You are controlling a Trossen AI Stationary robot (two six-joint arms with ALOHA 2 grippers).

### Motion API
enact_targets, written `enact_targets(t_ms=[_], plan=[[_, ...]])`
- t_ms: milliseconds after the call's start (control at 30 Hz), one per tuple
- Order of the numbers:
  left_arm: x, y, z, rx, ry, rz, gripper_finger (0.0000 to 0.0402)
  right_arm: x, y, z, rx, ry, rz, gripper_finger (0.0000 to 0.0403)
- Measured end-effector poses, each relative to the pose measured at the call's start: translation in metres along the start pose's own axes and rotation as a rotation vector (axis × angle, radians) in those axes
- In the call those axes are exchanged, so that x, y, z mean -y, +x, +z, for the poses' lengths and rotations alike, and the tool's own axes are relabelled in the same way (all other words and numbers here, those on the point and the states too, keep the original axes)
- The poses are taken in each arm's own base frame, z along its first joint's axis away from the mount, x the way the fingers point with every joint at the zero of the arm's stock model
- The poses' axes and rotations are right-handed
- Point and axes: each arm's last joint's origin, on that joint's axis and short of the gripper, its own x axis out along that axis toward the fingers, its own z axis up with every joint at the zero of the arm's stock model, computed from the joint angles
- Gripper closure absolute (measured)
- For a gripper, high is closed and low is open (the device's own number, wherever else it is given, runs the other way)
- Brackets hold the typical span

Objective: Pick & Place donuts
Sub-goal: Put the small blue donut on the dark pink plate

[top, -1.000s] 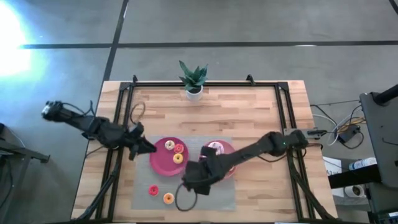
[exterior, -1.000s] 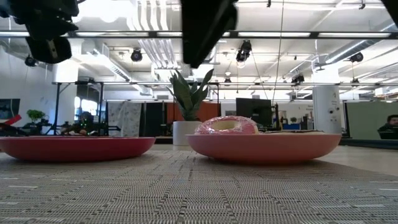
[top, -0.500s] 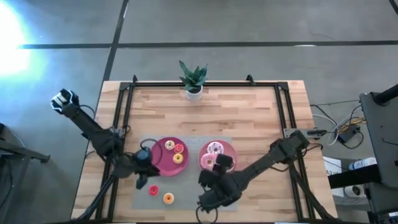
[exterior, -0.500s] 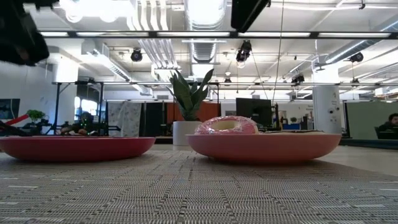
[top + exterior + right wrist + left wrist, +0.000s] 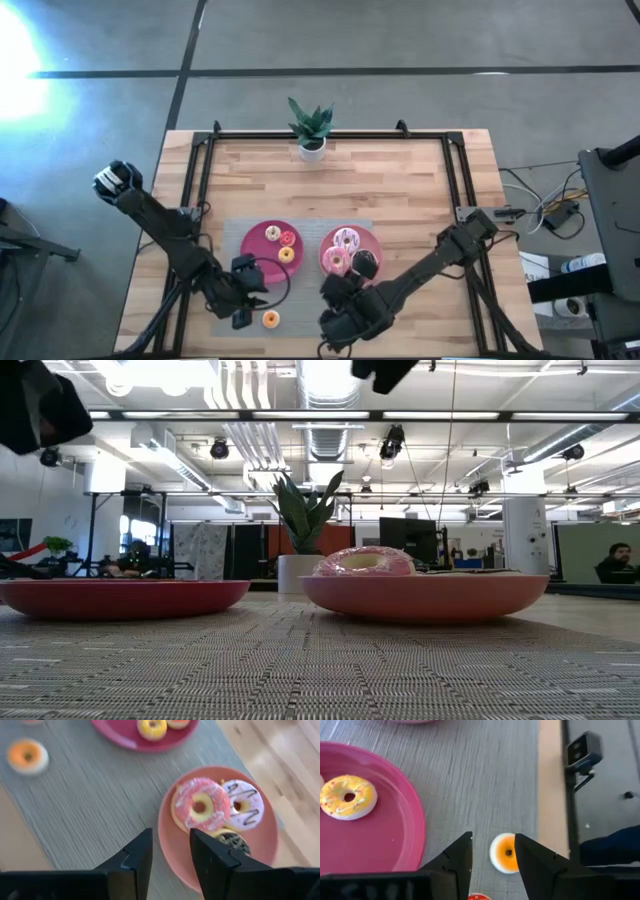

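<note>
left pincer (image 5: 492,857): fingers apart, empty, above the orange donut (image 5: 504,853).
right pincer (image 5: 170,851): parted, empty.
risk: a fingertip could nudge the donut aside, off the grey mat (image 5: 485,780).

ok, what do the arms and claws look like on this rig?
Both arms are dark, jointed, near black. The left arm ends in a pale grey rounded cap at its outer joint, and a black cable loops by its claw. The right arm is bulkier at the wrist. Each claw, like the right claw, has two flat, angular black fingers, unmarked.
</note>
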Motion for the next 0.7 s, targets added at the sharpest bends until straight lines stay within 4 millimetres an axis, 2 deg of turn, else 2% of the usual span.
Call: enact_targets(t_ms=[167,367,467,567,700], plan=[[0.001,0.006,-0.002,-0.012,-0.009,0.017,0.0281,-0.007,0.011,0.005,0.075,-0.004,0.04,0.0282],[0.001,0.001,-0.002,-0.009,-0.03,0.014,0.0281,-0.003,0.03,0.032,0.129,-0.059,0.202,0.0297],[-0.001,-0.005,-0.003,-0.013,-0.04,0.033,0.0281,0.001,0.048,0.044,0.152,-0.091,0.293,0.0311],[-0.005,-0.012,-0.006,-0.038,-0.044,0.061,0.0281,0.01,0.064,0.059,0.151,-0.109,0.414,0.0324],[-0.01,-0.024,-0.012,-0.076,-0.045,0.096,0.0281,0.034,0.079,0.083,0.126,-0.09,0.624,0.0336]])
